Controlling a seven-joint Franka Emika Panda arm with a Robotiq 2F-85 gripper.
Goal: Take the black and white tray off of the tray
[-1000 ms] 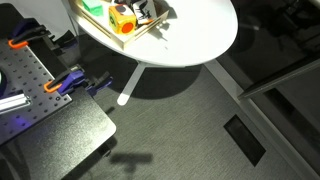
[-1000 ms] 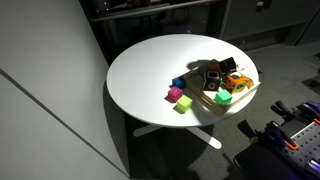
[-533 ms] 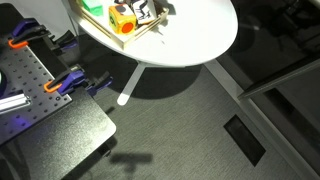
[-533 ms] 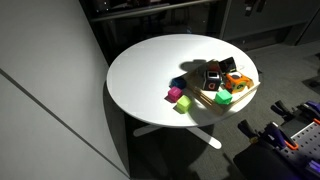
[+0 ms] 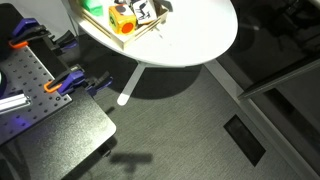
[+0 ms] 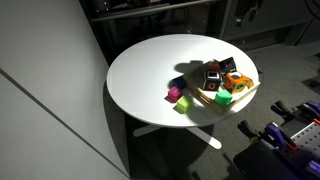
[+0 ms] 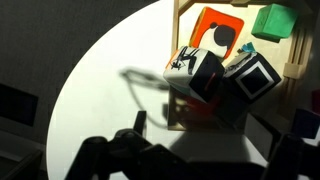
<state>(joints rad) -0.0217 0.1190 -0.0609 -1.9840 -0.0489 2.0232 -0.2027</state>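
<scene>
The wooden tray (image 7: 178, 30) lies on the round white table, near its edge in both exterior views (image 6: 248, 88) (image 5: 128, 42). In the wrist view the black and white tray (image 7: 255, 78), black with a white square outline, lies tilted in it. It leans against a second black piece with a white marked face (image 7: 192, 68) at the tray's rim. An orange-yellow block (image 7: 218, 32) and a green block (image 7: 272, 20) lie beyond them. My gripper (image 7: 220, 128) is open and empty, hovering above the table just short of the tray. It shows dimly high above the tray in an exterior view (image 6: 245, 10).
A pink block (image 6: 173, 94), a green block (image 6: 183, 105) and a blue block (image 6: 179, 83) lie on the white table (image 6: 150, 70) beside the tray. A perforated black bench with orange clamps (image 5: 30, 80) stands near the table. The floor is grey carpet.
The arm has come further into the exterior view, moving in over the tray. The pieces in the tray have not moved.
</scene>
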